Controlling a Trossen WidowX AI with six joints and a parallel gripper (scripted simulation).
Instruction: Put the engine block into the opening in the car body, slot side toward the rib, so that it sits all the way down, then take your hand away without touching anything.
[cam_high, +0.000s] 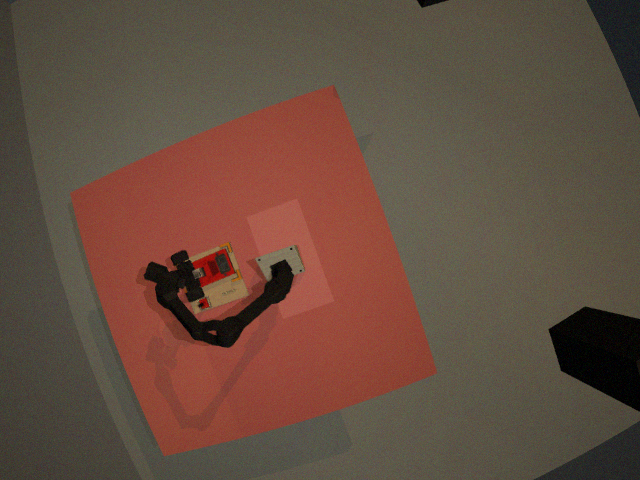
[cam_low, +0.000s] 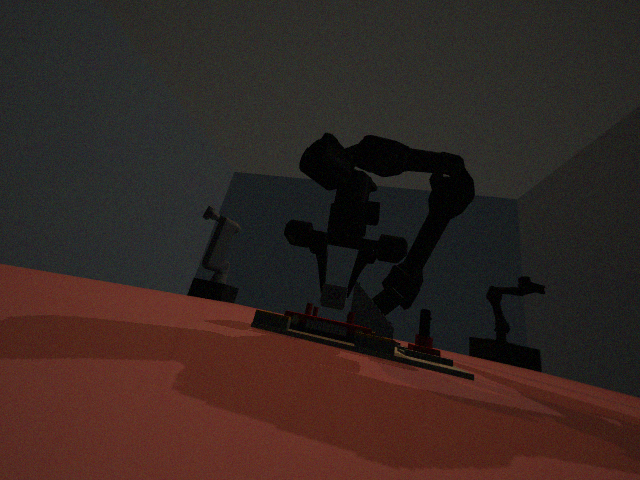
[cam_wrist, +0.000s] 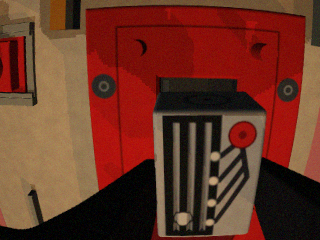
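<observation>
A black 6-joint arm (cam_high: 227, 330) (cam_low: 439, 201) reaches over a red car body (cam_high: 209, 268) (cam_low: 330, 322) (cam_wrist: 140, 65) on a salmon-colored mat (cam_high: 330, 170) (cam_low: 103, 413), its gripper (cam_high: 195, 276) (cam_low: 336, 291) (cam_wrist: 204, 170) pinching a light gray engine block (cam_high: 199, 272) (cam_low: 333, 296) (cam_wrist: 207, 170). In the wrist view, the block's long axis runs up and down the frame, with a dark end toward the top of the picture and a printed gray face toward the camera. That face carries 3 pale stripes on a black panel, 1 red disc near the dark end and 4 pale dots along dark slanting lines. Which side bears the slot cannot be told.

The block lies between the 2 black fingers (cam_low: 321, 268), at their tips and beneath the gripper's body. In the exterior view it hangs above the car body, apart from it, not seated. Just beyond its dark end in the wrist view, part of a dark rectangular opening (cam_wrist: 200, 85) shows in the red surface, flanked by 2 round gray studs (cam_wrist: 104, 86).
</observation>
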